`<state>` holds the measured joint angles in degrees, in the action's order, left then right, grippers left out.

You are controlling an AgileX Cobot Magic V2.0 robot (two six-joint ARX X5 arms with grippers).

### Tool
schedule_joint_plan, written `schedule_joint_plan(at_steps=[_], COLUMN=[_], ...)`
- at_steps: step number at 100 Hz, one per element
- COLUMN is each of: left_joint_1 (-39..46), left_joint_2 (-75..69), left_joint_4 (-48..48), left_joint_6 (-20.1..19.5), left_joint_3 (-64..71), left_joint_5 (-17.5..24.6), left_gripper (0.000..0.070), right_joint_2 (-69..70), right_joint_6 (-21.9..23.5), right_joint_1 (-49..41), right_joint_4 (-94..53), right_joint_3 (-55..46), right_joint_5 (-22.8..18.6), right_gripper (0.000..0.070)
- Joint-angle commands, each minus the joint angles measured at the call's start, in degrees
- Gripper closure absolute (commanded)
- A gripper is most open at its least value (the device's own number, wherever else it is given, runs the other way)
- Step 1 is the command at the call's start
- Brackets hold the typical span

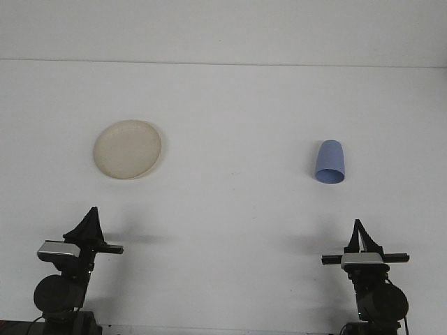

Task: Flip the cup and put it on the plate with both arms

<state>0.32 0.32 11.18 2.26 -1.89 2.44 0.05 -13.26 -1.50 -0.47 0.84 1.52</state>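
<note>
Evidently nothing has begun: on the broad matte white table [230, 209], the pale, round, shallow plate [128, 149] sits at the left, well apart from the smooth blue tapered cup [330, 162], which lies on its side at the right. The left gripper [89, 222] and right gripper [359, 234] both hang near the front edge with fingers drawn narrow together, holding nothing. The next move probably calls for the right arm to reach forward for the cup.

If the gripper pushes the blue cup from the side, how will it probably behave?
The blue cup seems to lie on its side, its wide mouth toward the front, so it would likely roll. It looks like thin plastic, so probably light. Its smooth tapered wall may slip in a grip.
</note>
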Motion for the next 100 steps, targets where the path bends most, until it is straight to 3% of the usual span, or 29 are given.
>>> schedule_joint_plan(at_steps=[1,77,91,100], left_joint_1=[0.0,0.0,0.0,0.0], left_joint_2=[-0.1,-0.1,-0.1,-0.1], left_joint_4=[0.8,0.8,0.8,0.8], left_joint_6=[0.0,0.0,0.0,0.0], left_joint_3=[1.1,1.1,1.1,1.1], left_joint_5=[-0.3,-0.3,-0.3,-0.3], left_gripper=[0.0687,0.0687,0.0687,0.0687], right_joint_2=[0.0,0.0,0.0,0.0], right_joint_6=[-0.2,-0.1,3.8,9.3], right_joint_1=[0.0,0.0,0.0,0.0], right_joint_4=[0.9,0.9,1.0,0.9], right_joint_3=[-0.1,-0.1,-0.1,-0.1], right_joint_5=[0.0,0.0,-0.7,-0.7], right_gripper=[0.0700,0.0700,0.0700,0.0700])
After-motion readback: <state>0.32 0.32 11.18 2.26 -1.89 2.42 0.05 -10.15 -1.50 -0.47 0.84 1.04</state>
